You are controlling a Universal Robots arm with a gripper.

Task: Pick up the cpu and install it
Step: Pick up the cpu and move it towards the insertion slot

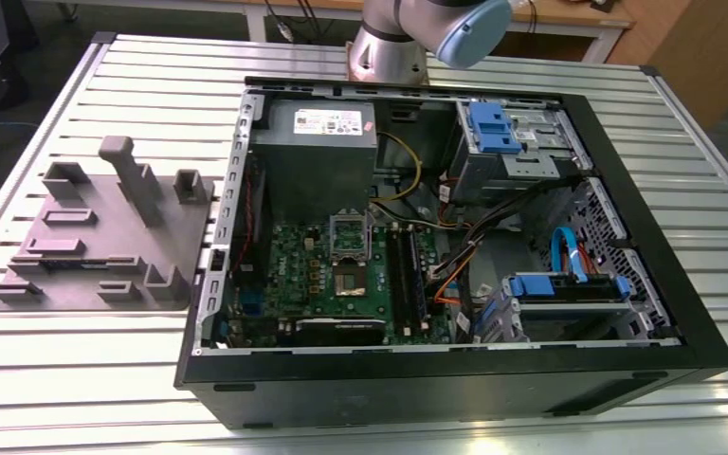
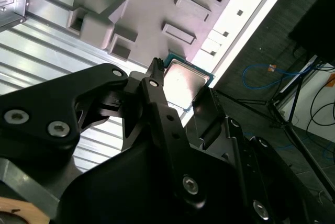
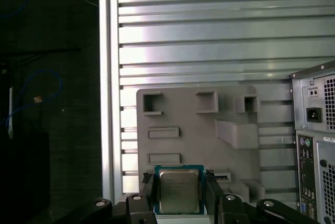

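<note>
**Q:** What has your claw (image 3: 179,182) got?

**Me:** The cpu (image 3: 179,197). My two black fingers (image 3: 148,195) are closed on opposite edges of it. Its silvery top faces my camera and its pale green rim shows past the pads. The second wrist view shows the same pinch on the cpu (image 2: 187,79) from the side.

**Q:** Is it resting on anything?

**Me:** I judge not. The grey parts tray (image 3: 199,140) lies below and looks well apart from the chip, so I take it to be hanging in the air over the tray's edge. The tray lies on the slatted metal tabletop (image 3: 209,25), close to the edge that is on the exterior view's left.

**Q:** And where does it belong?

**Me:** In the open computer case (image 1: 465,384), which takes up much of the rest of the tabletop, towards the exterior view's right. The green motherboard (image 1: 291,275) lies flat on its floor, and the socket (image 1: 346,281) on it is uncovered.

**Q:** What could go wrong?

**Me:** I hold the chip only by two thin edges. A jolt could make it pivot or slip out, and it would drop onto the tray or the slats. If it turns in my grip, it would meet the socket askew, and pressing down then could damage the contacts. The case walls are tall, and orange cables (image 1: 446,277) run just beside the board, so my fingers could catch on either.
</note>
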